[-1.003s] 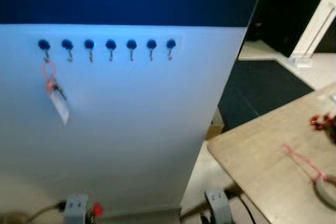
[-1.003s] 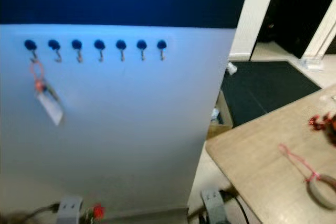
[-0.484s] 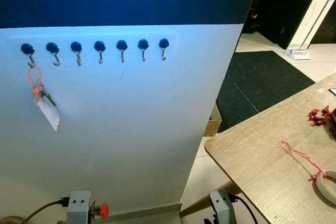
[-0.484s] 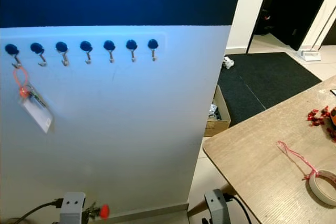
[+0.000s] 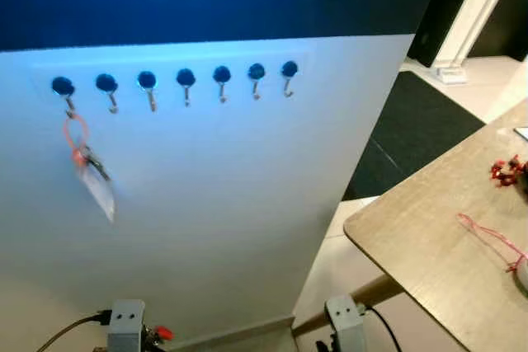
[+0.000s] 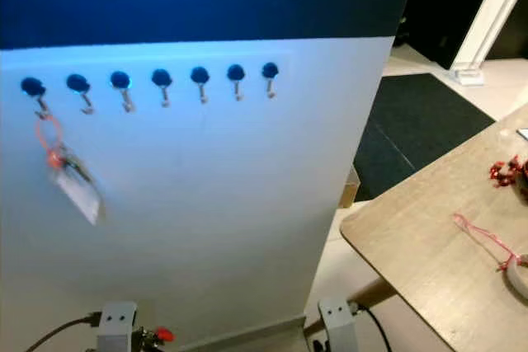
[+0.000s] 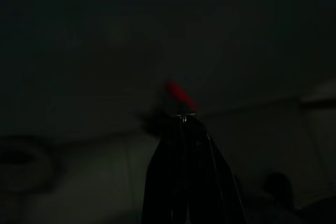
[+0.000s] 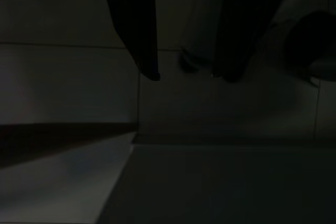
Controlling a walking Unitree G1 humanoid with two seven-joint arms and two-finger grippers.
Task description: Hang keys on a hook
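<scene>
A set of keys [image 5: 87, 159] on a red loop with a white tag [image 5: 102, 195] hangs from the leftmost hook [image 5: 65, 91] in a row of several blue-knobbed hooks [image 5: 186, 82] on a white panel. Both arms hang low at the bottom edge, far below the hooks. The left gripper [image 7: 184, 121] has its black fingers pressed together, and a small red bit [image 7: 180, 94] shows just past the tips; I cannot tell if it is pinched. In the dark right wrist view the right gripper [image 8: 186, 74] is open over floor tiles, nothing between its fingers.
The white panel [image 5: 231, 204] with a dark blue band above stands straight ahead. To the right, a wooden table [image 5: 445, 245] carries a red string [image 5: 491, 232] and small red pieces [image 5: 505, 170]. A dark mat [image 5: 421, 121] lies on the floor behind the table.
The whole picture has shifted to the right and gone slightly blurred, so the camera has turned. The keys still hang on the leftmost hook and both arms stay low.
</scene>
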